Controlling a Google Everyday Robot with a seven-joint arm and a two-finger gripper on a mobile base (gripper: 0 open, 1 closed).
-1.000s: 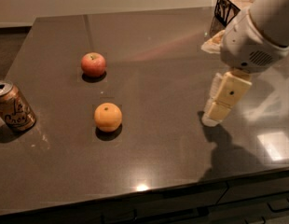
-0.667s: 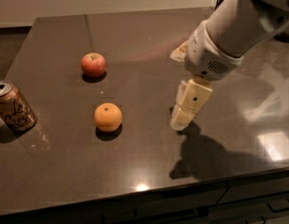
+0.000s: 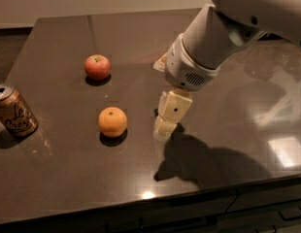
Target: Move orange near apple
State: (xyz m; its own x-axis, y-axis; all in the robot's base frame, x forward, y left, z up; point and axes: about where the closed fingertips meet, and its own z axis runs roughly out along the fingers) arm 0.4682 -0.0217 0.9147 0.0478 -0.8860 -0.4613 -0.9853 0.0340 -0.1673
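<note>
The orange sits on the dark table a little left of centre, towards the front. The red-pink apple stands behind it, a short way farther back and slightly left, apart from it. My gripper hangs from the big white arm just above the table, to the right of the orange and not touching it. It holds nothing.
A brown drinks can stands tilted near the table's left edge. The table's front edge runs along the bottom of the view. The arm's shadow lies on the table at the front right.
My arm and gripper have swept left across the table, from the right side to just right of the orange. The orange, apple and can have not moved.
</note>
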